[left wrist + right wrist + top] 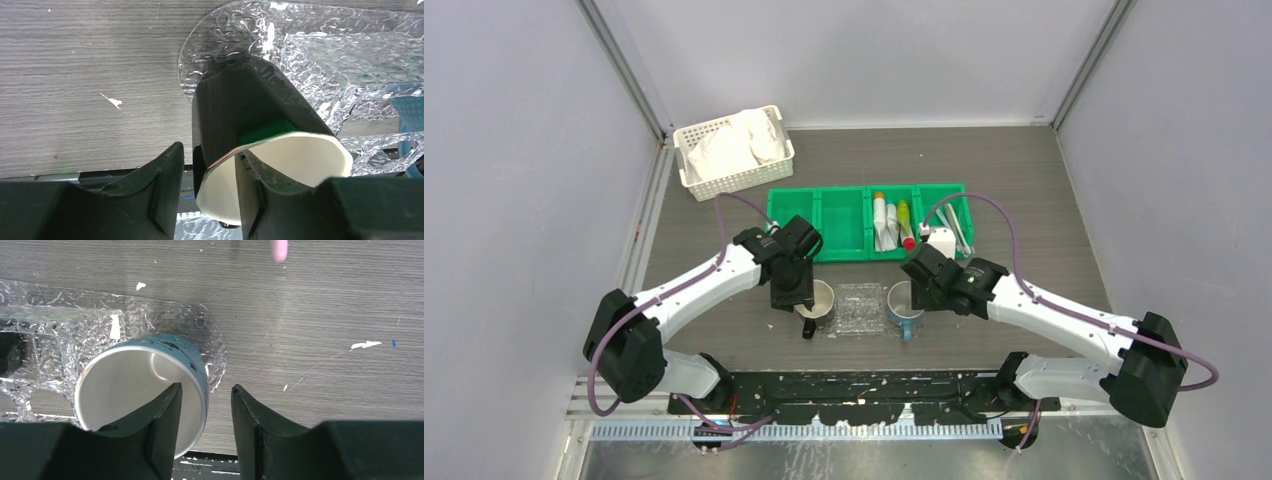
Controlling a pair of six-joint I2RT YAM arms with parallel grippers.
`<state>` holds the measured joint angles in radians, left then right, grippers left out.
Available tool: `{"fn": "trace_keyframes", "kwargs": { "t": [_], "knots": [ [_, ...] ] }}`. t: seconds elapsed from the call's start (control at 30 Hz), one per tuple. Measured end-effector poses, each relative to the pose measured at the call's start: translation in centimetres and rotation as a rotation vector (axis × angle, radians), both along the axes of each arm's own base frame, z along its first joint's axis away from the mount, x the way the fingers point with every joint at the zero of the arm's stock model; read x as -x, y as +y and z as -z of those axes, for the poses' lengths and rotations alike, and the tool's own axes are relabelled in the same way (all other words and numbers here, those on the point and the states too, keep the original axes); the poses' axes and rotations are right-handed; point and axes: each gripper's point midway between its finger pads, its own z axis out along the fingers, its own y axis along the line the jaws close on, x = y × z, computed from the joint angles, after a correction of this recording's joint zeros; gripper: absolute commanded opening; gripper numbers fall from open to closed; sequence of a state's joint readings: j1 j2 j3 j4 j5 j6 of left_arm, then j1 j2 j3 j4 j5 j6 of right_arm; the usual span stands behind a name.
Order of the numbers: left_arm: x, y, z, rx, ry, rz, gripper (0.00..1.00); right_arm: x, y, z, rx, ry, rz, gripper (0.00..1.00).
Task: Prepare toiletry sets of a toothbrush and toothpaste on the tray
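1. Toothbrushes (pixel 959 232) and toothpaste tubes (pixel 880 218) lie in the green bin (pixel 839 228) at the far side of the table. None of them is on the tray yet.
2. The clear tray (pixel 861 308) sits nearer my bases, between two mugs. Each mug seems to stand on a rounded clear lip at one end of the tray.
3. I judge the step in hand to be getting both grippers clear of the mugs, so that I can reach into the bin for a brush and a tube. To do it well I should rise straight up off each rim. A sideways drag could catch a wall, tip a mug or shove the light tray.
4. My left gripper (pixel 207 195) is partly open and straddles the rim of the dark mug (pixel 235 110). One finger is inside and one outside. A gap shows at the outer finger, and the inner one may brush the wall. It grips nothing.
5. My right gripper (pixel 205 427) is also partly open, astride the rim of the blue mug (pixel 130 385). It stands clear of the wall on both sides and holds nothing.
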<state>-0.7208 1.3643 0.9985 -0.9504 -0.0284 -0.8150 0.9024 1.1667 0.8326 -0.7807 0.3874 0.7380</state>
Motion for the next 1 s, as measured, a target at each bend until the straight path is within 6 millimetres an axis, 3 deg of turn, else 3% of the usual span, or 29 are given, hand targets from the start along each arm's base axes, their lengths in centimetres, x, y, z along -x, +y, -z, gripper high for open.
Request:
{"fn": "trace_keyframes", "kwargs": {
  "t": [0.17,0.27,0.33,0.43,0.53,0.7,0.87,1.0],
  "knots": [
    [-0.3,-0.2,-0.6,0.008,-0.012,0.003,0.52,0.0,-0.3,-1.7,-0.023,-0.029,0.002,0.50],
    [-0.9,-0.5,-1.7,0.019,-0.038,0.007,0.64,-0.6,-0.4,-4.1,-0.037,-0.083,0.003,0.48],
    [-1.3,-0.6,-2.7,0.028,-0.065,0.012,0.97,-1.3,-0.3,-6.1,-0.049,-0.133,-0.001,0.43],
    [-1.9,-0.7,-4.6,0.044,-0.122,0.028,1.00,-3.0,-0.2,-9.1,-0.056,-0.214,-0.014,0.39],
    [-2.6,-0.7,-6.5,0.062,-0.184,0.037,1.00,-5.5,-0.6,-10.1,-0.018,-0.263,-0.015,0.32],
    [-3.3,-0.2,-8.7,0.075,-0.269,0.045,1.00,-9.3,-0.1,-7.1,0.148,-0.231,-0.076,0.32],
    [-3.3,0.1,-8.8,0.063,-0.278,0.047,1.00,-11.3,0.7,-3.1,0.294,-0.184,-0.180,0.34],
    [-3.3,0.2,-8.6,0.057,-0.278,0.056,1.00,-12.7,0.9,-1.9,0.344,-0.191,-0.215,0.34]
  ]
}}
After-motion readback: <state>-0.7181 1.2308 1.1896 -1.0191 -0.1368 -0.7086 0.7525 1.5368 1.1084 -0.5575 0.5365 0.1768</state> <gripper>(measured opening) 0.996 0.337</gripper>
